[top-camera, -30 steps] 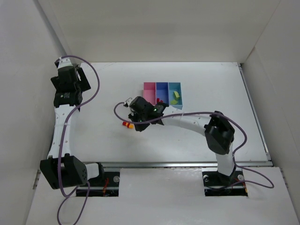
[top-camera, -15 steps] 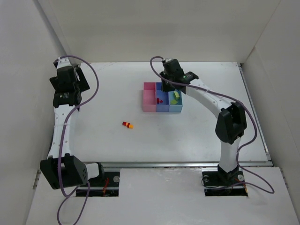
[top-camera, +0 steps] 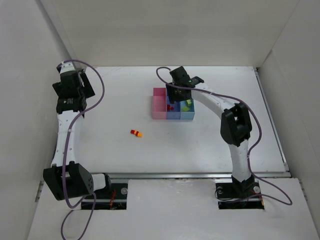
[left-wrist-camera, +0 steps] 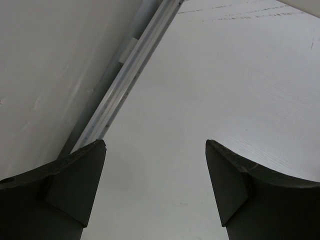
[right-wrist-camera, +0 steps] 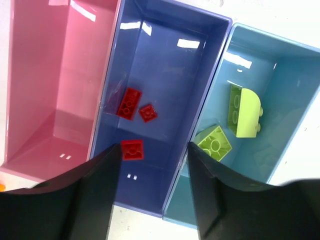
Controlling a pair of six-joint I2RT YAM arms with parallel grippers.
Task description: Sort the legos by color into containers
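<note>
My right gripper (right-wrist-camera: 154,146) hangs open over the blue bin (right-wrist-camera: 160,60), the middle of the three joined containers (top-camera: 159,114). Three red legos show in that bin: two together (right-wrist-camera: 129,103) and one (right-wrist-camera: 132,149) just beside my left fingertip, free of both fingers. The cyan bin (right-wrist-camera: 280,75) holds two yellow-green legos (right-wrist-camera: 247,111). The pink bin (right-wrist-camera: 55,75) shows no brick. Two red legos (top-camera: 133,132) and two orange legos (top-camera: 139,134) lie together on the table, left of the tray. My left gripper (left-wrist-camera: 155,142) is open at the far left with nothing in it.
White walls enclose the table on three sides. A metal rail (left-wrist-camera: 125,80) runs along the left wall, close to my left gripper. The right arm (top-camera: 215,102) arches over the table from its base to the tray, with its purple cable (top-camera: 252,145) hanging beside it.
The right arm swung from the loose bricks at mid-table up over the tray. Its jaws went from shut to open above the blue bin. The left arm stayed still.
</note>
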